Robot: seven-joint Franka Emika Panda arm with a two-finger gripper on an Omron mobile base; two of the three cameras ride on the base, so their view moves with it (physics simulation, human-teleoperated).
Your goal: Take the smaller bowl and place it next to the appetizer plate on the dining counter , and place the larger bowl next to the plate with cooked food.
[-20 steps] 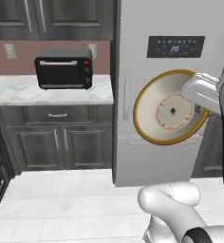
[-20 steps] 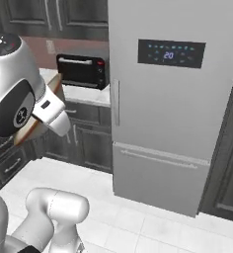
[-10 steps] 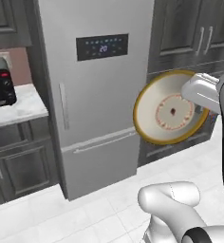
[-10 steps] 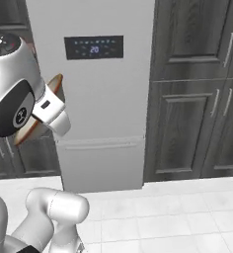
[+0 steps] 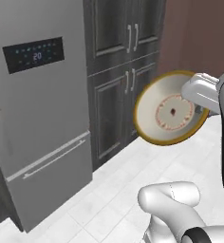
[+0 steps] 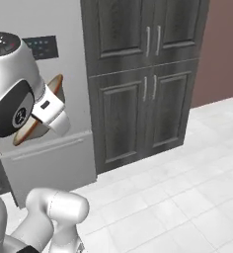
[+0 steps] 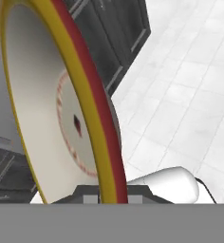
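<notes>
The larger bowl (image 5: 170, 109) is up in the air, carried on edge with its cream inside and reddish ring pattern turned toward the left base camera. The gripper (image 5: 201, 92) has it by the rim at the right — the jaws pinched nearly closed on that golden-brown edge, and in the hand view the rim (image 7: 92, 109) runs straight up out of them. From the right base view the bowl peeks out behind the wrist, seen edge-on, though it is hard to make out much of it there.

This reads as the carry leg for the second half of the job: bowl in hand, travelling through the kitchen. Ahead are a steel fridge (image 5: 35, 118) and dark tall cabinets (image 6: 143, 74), with pale floor tiles (image 6: 187, 188) below — none of it the desk this bowl is bound for.

What the next move calls for, by my judgement: bring the base round until the dining counter and the plate with cooked food appear, keep the pinch firm on that thin rim, then level the bowl and lower it just beside the plate before releasing.
</notes>
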